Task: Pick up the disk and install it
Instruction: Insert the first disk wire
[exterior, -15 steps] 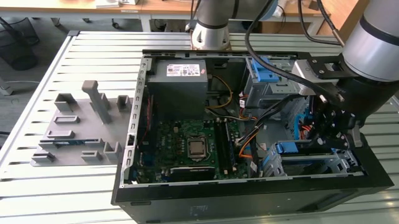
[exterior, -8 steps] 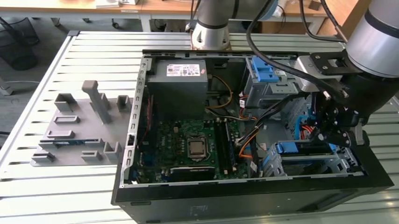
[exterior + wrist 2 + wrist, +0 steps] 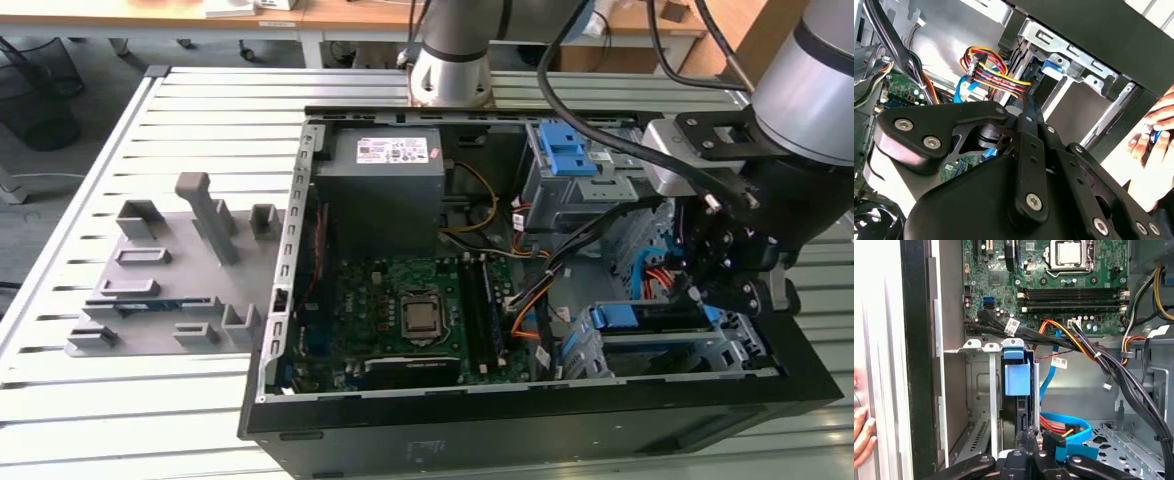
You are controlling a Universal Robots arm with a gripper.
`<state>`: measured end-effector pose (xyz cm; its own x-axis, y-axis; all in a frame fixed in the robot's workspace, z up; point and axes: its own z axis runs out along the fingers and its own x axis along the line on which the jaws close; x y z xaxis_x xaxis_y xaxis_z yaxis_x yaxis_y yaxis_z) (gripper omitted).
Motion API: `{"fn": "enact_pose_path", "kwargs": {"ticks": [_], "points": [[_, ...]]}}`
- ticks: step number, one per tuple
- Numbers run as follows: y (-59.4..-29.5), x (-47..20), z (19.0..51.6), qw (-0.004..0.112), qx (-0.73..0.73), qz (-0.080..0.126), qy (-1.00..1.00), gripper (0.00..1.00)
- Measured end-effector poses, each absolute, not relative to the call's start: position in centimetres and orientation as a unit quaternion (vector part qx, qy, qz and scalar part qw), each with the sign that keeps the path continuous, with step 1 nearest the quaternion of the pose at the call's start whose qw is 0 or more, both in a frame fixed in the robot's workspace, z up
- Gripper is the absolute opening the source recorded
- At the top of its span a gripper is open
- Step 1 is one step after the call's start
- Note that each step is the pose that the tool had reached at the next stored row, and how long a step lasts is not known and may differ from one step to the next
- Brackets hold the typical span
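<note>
The disk [image 3: 1017, 380] stands edge-on in a slot of the metal drive cage [image 3: 974, 347], with its blue carrier tab facing out. In the exterior view the disk [image 3: 641, 318] lies in the cage at the case's front right corner. My gripper [image 3: 1026, 436] is shut, its fingertips right at the disk's near end; whether they pinch it or only touch it is hidden. In the second wrist view the gripper [image 3: 1027, 102] points into the cage toward the blue tab of the disk [image 3: 1054, 65]. In the exterior view the gripper [image 3: 714, 300] hangs over the right part of the cage.
The open computer case [image 3: 287, 300] lies on a slatted table. It holds a motherboard [image 3: 414, 310], a grey power supply [image 3: 394, 185] and another blue carrier [image 3: 567, 150]. Cable bundles [image 3: 1089, 347] and a blue cable [image 3: 1064, 422] run beside the cage. A person's hand [image 3: 1154, 135] rests outside the case. A grey fixture plate [image 3: 174, 270] sits on the exterior view's left.
</note>
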<state>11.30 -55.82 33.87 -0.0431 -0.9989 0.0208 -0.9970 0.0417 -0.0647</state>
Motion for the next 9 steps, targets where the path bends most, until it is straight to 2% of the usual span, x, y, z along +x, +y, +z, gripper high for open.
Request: {"fn": "enact_pose_path", "kwargs": {"ticks": [9], "points": [[-55.83,11.43,33.87,0.015,-0.692,-0.030,0.722,0.11]]}}
